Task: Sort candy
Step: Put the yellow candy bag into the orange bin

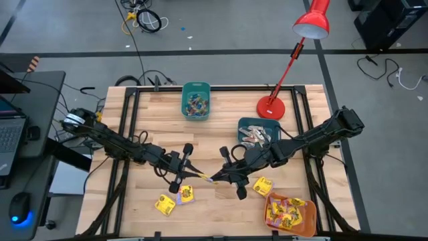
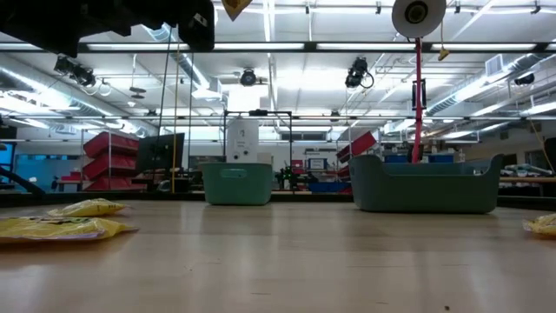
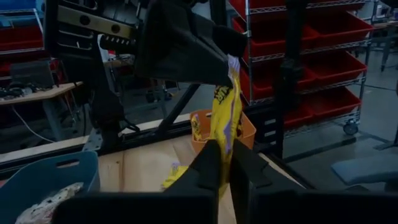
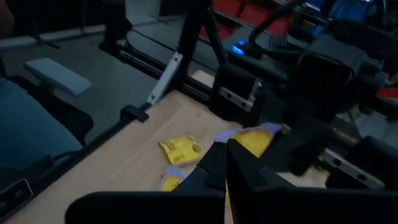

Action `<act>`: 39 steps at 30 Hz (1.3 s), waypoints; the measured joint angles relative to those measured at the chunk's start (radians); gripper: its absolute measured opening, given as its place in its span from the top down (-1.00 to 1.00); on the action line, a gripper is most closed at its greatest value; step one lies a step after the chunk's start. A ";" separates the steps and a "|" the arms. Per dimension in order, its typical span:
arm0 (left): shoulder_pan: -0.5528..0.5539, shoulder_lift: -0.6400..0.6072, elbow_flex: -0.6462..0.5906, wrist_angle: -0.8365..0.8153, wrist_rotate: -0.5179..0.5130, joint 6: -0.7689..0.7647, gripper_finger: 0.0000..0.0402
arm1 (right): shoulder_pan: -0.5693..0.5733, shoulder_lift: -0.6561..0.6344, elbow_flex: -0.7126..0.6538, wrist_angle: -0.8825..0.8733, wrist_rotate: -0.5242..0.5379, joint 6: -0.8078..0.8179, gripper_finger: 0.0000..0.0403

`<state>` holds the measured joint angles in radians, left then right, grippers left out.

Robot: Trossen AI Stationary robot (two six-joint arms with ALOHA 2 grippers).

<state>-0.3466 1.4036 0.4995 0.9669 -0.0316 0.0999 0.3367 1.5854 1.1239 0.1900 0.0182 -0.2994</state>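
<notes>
Left wrist view shows the left gripper (image 3: 225, 171) closing on the lower edge of a yellow candy packet (image 3: 225, 118), while the right gripper (image 3: 214, 65) pinches its top, so it hangs between them above the table (image 1: 221, 207). It looks light, limp and slick, best pinched by a flat edge seam. Farther off, the orange bin (image 1: 304, 221) holds more such packets, and loose ones (image 1: 175, 199) lie on the wood.

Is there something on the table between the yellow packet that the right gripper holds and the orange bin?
Yes. One loose yellow packet lies on the table between the held yellow packet, gripped by right gripper, and the orange bin.
</notes>
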 joint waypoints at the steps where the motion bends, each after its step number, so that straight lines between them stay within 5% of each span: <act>1: 0.000 0.000 0.000 -0.002 -0.001 0.000 0.94 | 0.000 -0.002 0.000 -0.011 0.016 0.004 1.00; 9: 0.000 0.000 0.000 -0.037 -0.113 -0.001 0.95 | 0.028 -0.086 0.000 -0.210 0.182 0.172 0.95; 19: 0.000 -0.001 0.000 -0.186 -0.415 -0.015 0.96 | 0.054 -0.183 0.000 -0.433 0.368 0.402 0.48; 29: 0.000 -0.001 0.014 -0.162 -0.428 -0.016 0.97 | 0.005 -0.181 0.000 -0.405 0.375 0.392 0.07; 39: 0.000 0.046 0.098 -0.098 -0.407 0.060 0.97 | -0.019 -0.130 0.001 -0.295 0.351 0.324 -0.01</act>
<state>-0.3466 1.4494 0.5979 0.8692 -0.4389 0.1601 0.3181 1.4555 1.1252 -0.1047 0.3695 0.0243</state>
